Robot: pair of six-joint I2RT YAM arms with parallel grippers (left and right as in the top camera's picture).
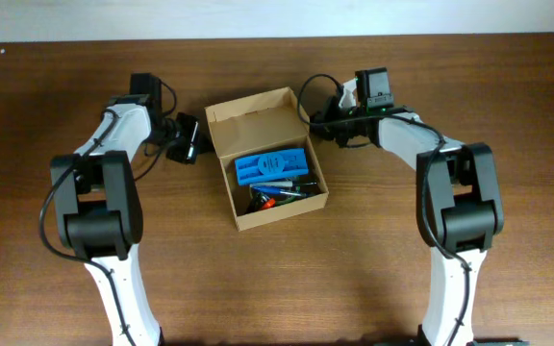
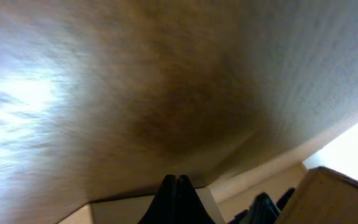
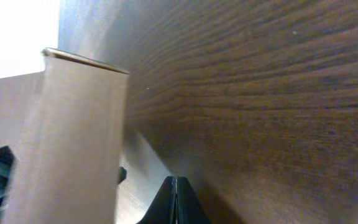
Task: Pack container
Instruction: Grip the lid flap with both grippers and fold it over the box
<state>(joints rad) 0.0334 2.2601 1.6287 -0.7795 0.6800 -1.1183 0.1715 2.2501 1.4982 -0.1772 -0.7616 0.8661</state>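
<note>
The container (image 1: 282,212) sits on the table (image 1: 508,58) near its far edge, holding a blue case (image 1: 272,165) and small items (image 1: 275,195). We judge only the raised lid (image 1: 251,117) remains to close. The left gripper (image 1: 188,140) and right gripper (image 1: 323,119) flank it, clenched on nothing.

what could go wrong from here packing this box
1. The container has its lid flap open, with the left gripper and right gripper shut on either side; nudging the flap may slide the box rather than close it.
2. The small items piled beside the blue case might stick up and block the lid.
</note>
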